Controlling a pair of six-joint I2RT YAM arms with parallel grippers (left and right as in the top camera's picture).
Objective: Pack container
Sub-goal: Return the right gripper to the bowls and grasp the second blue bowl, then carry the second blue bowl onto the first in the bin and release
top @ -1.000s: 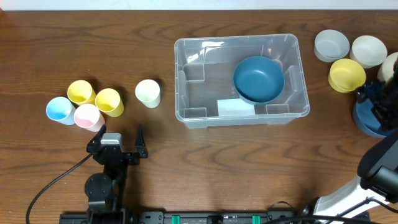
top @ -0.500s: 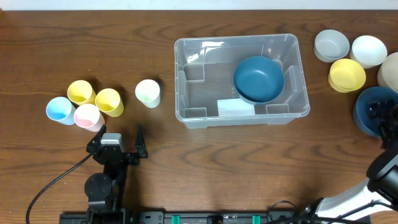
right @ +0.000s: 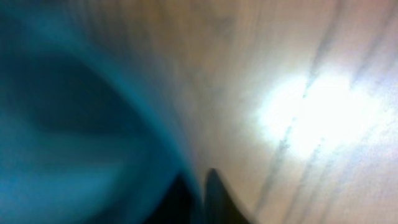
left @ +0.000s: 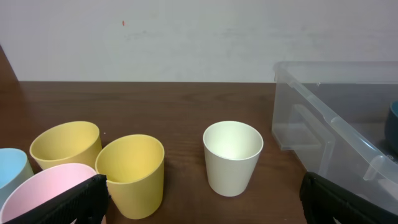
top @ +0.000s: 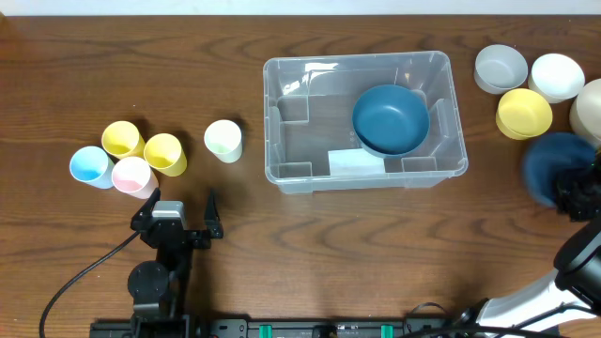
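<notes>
The clear container (top: 310, 141) stands at the table's middle, with one dark blue bowl (top: 391, 119) in its right half. A second dark blue bowl (top: 552, 164), blurred by motion, is at the far right edge. My right gripper (top: 573, 191) is shut on that bowl's rim. In the right wrist view the dark fingertips (right: 196, 183) pinch the blue bowl (right: 74, 124), all smeared. My left gripper (top: 180, 208) stands open near the front left with nothing in it, and in its own view (left: 205, 208) it faces a cream cup (left: 232, 157) and the container (left: 323, 99).
Left of the container are a cream cup (top: 223, 139), two yellow cups (top: 122, 139) (top: 164, 153), a pink cup (top: 131, 175) and a light blue cup (top: 89, 165). At the back right sit a grey bowl (top: 500, 68), a white bowl (top: 556, 75), a yellow bowl (top: 523, 113) and a cream bowl (top: 587, 105).
My right gripper has shut on the rim of the blue bowl at the right edge, and the bowl has started to move, blurring. The left arm has stayed still.
</notes>
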